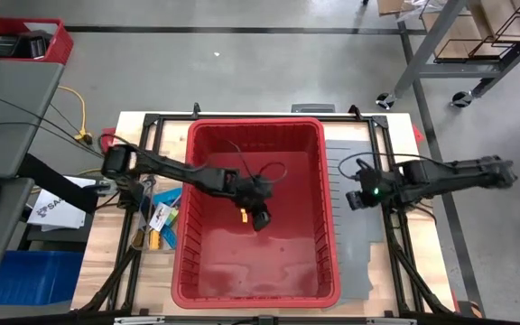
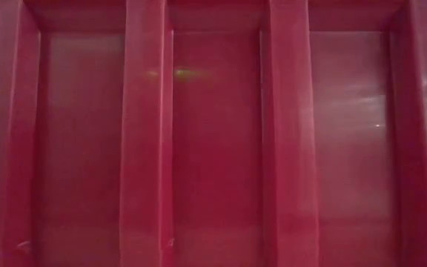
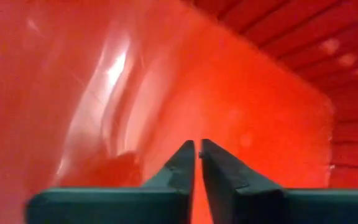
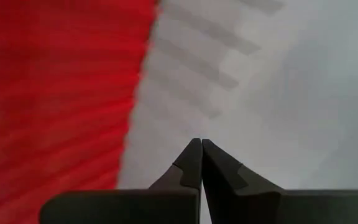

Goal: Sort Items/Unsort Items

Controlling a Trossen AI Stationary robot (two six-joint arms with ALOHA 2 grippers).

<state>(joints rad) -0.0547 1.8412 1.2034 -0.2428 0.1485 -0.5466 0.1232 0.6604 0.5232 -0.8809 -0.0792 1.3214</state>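
The floor of the large red bin point(image 1: 314, 271) is empty. My left gripper point(image 1: 259, 218) reaches down into the bin. Its fingers point(image 3: 185, 165) are shut with nothing between them; whether they touch the bin floor, I cannot tell. Yellow and blue items point(image 1: 155, 236) lie on the wooden table left of the bin. My right gripper point(image 1: 357, 198) hangs shut over the grey mat point(image 1: 355, 253) right of the bin, with nothing in it point(image 4: 199, 152).
The bin's ribbed red wall point(image 2: 213, 148) fills the low view. The grey mat point(image 4: 278, 93) bears darker stripes point(image 4: 210, 62) beside the bin's right wall point(image 4: 55, 93). A black frame point(image 1: 143, 135) runs round the table. Papers point(image 1: 57, 206) lie at the table's left edge.
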